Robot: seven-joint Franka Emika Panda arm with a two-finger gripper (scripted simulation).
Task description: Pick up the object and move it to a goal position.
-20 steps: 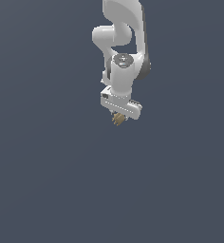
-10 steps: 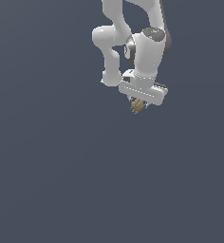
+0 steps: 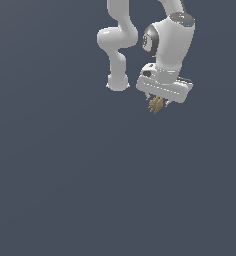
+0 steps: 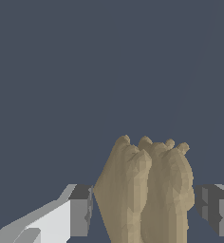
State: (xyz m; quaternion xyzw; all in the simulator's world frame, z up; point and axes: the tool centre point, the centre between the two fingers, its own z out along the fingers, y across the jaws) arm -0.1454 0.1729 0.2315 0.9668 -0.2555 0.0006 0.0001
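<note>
Plain dark grey-blue ground [image 3: 60,190] everywhere, flat and unmarked; no container anywhere in either view.

White Panda arm [image 3: 167,45] in the upper part of the exterior view, bent: one rounded link curling down on the exterior view's left of the wrist, a thicker link with a dark joint ring dropping to the broad white hand body. Nothing but bare ground under it.

Gripper [image 3: 157,104] hanging off the underside of that arm, aimed downward and slightly tilted. Fingers [image 4: 69,213] close in against something, one on either side, grey pads flanking it in the wrist view; pinching the object, with a thin gap visible between pad and lump on the right side.

Object [image 3: 156,104] held directly beneath the arm's hand body, clear of the ground, poking out below the white housing. Tan-brown, faceted, jagged. In the wrist view [image 4: 144,190] seen as a tall ridged mass with several small rounded knobs at its far end. Long axis in line with the fingers, running away from the arm's palm; knobbed end pointing outward, away from the arm, roughly downward in the exterior view. Near end hidden past the picture's edge. Exact contact spots on the pads too coarse to tell.
</note>
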